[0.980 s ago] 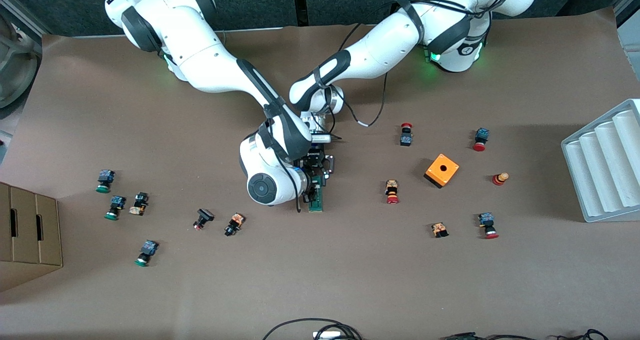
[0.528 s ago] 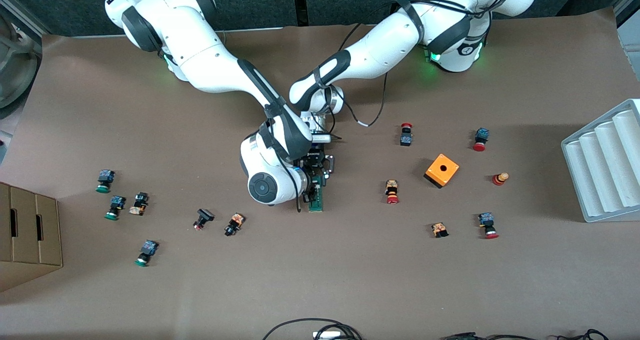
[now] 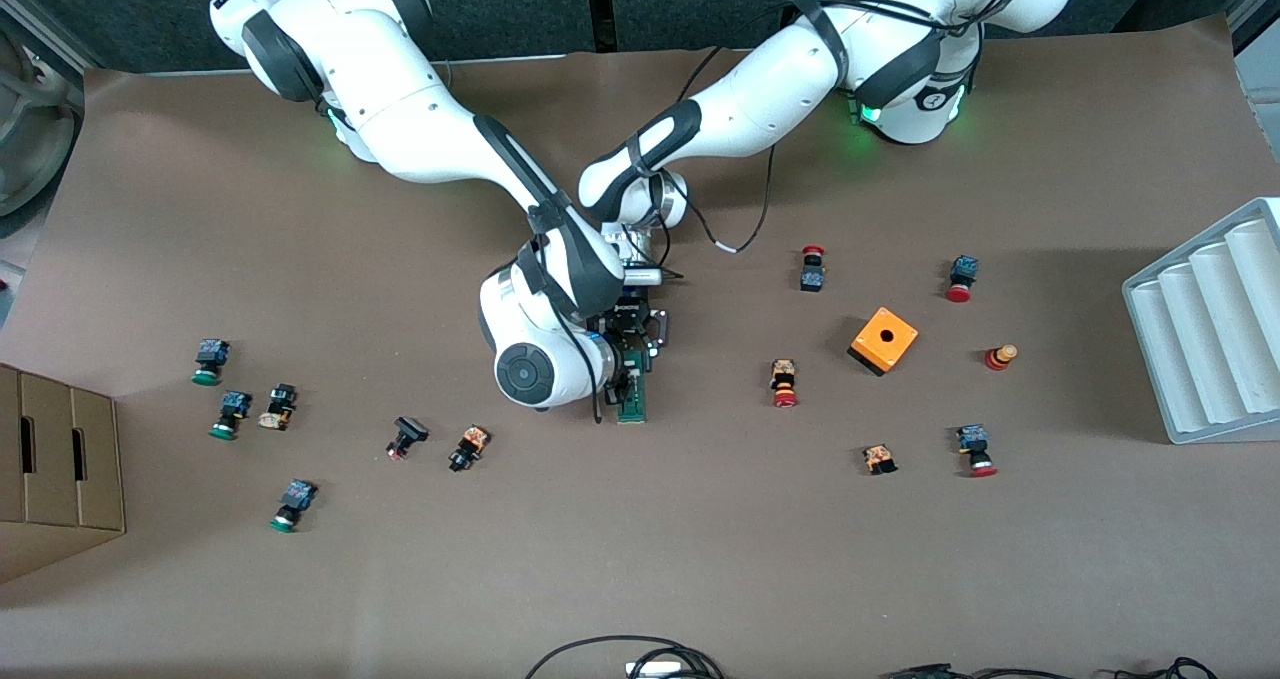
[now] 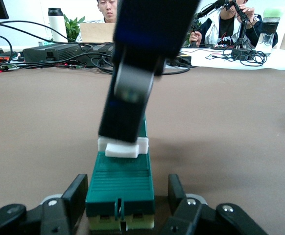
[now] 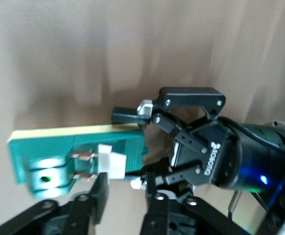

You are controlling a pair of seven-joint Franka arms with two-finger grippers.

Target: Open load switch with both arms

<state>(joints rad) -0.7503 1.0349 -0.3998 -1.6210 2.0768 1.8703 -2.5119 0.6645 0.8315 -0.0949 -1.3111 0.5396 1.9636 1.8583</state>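
The green load switch (image 3: 632, 396) lies flat on the brown table mid-way between the arms. My left gripper (image 3: 638, 344) is open around the load switch (image 4: 120, 181) at its end farther from the front camera, one finger (image 4: 76, 196) on each side. My right gripper (image 3: 625, 379) comes down from above over the white piece (image 4: 123, 147) on the switch's top. In the right wrist view my right gripper (image 5: 125, 188) stands open, bare table between its fingers, with the white piece (image 5: 112, 164) just off the fingertips.
Small push-buttons lie scattered toward both ends of the table, the closest one (image 3: 468, 447) toward the right arm's end. An orange box (image 3: 883, 340) and a grey ribbed tray (image 3: 1210, 329) sit toward the left arm's end. A cardboard box (image 3: 55, 464) stands at the other end.
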